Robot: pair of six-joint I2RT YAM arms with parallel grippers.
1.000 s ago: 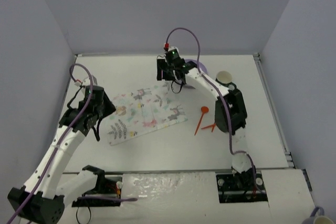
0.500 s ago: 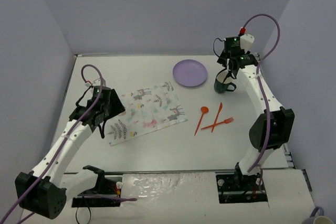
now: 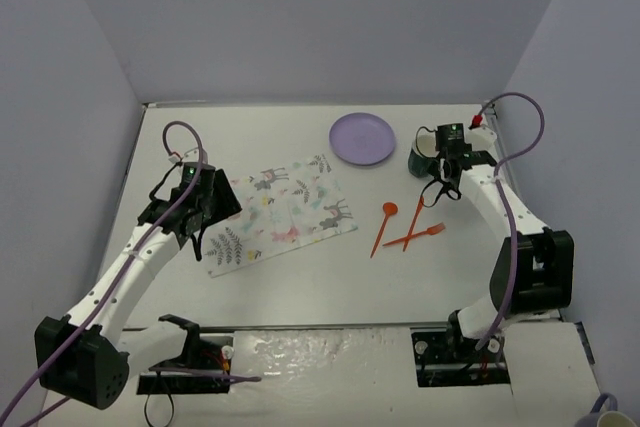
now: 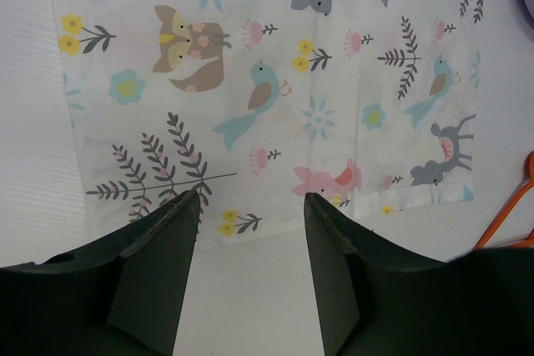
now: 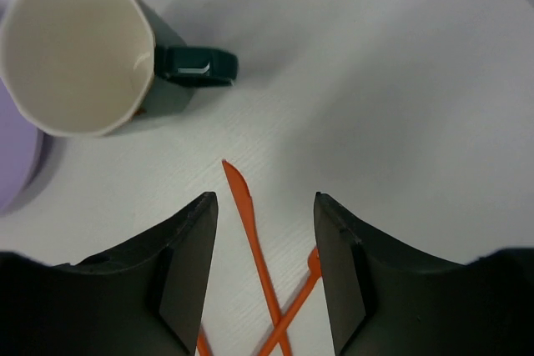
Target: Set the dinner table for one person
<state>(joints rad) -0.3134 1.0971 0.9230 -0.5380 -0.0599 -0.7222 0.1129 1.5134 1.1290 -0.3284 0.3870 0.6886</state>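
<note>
Now the left arm stretches from its base at the near left corner, its wrist tipped down so that the left gripper (image 4: 250,206) hangs over the near edge of the placemat (image 3: 280,212), fingers spread with nothing between them. The right arm folds at an elbow on the right side and reaches back inward, and the right gripper (image 5: 265,206) hangs low, just beside the mug (image 5: 75,52) and above the tip of the orange knife (image 5: 254,239); its fingers are also spread and empty. Everything lies on the dinner table (image 3: 300,287), a plain matte white top that fills the middle of the overhead view, closed in by pale grey-lilac walls at the back and on both sides. There is one placemat, printed with deer, birds and leaves and lying askew left of centre; one purple plate (image 3: 362,138) toward the back; one dark green mug with a cream inside, just right of the plate; and three orange utensils between the placemat and the right arm: one spoon (image 3: 384,225), one knife and one fork (image 3: 418,237), the knife and fork crossing.
</note>
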